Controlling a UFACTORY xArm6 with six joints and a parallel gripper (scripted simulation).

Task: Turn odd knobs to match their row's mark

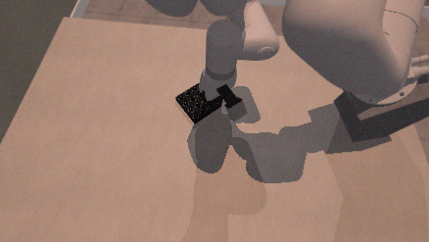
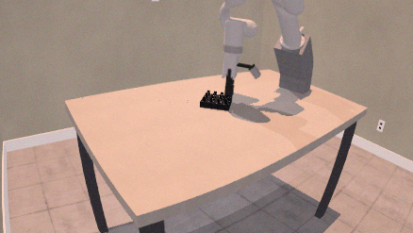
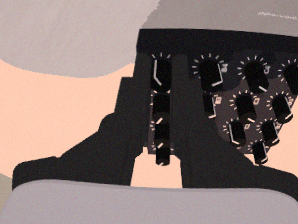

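The black knob box [image 1: 196, 100] stands on the table; it also shows in the exterior view [image 2: 215, 100] and in the wrist view [image 3: 226, 96]. My gripper [image 1: 216, 102] [image 2: 229, 91] reaches straight down onto the box's edge nearest the robot base. In the wrist view its two dark fingers flank the left-most column of knobs and press close against a knob [image 3: 161, 104] there. The knob beyond it [image 3: 160, 72] shows a white line running nearly upright in the picture. The other knobs lie to the right, small and blurred; I cannot read their names or marks.
The robot base [image 2: 294, 66] stands on the table behind and to the right of the box. The arm's links hang over the box and throw broad shadows [image 1: 255, 155] on the table.
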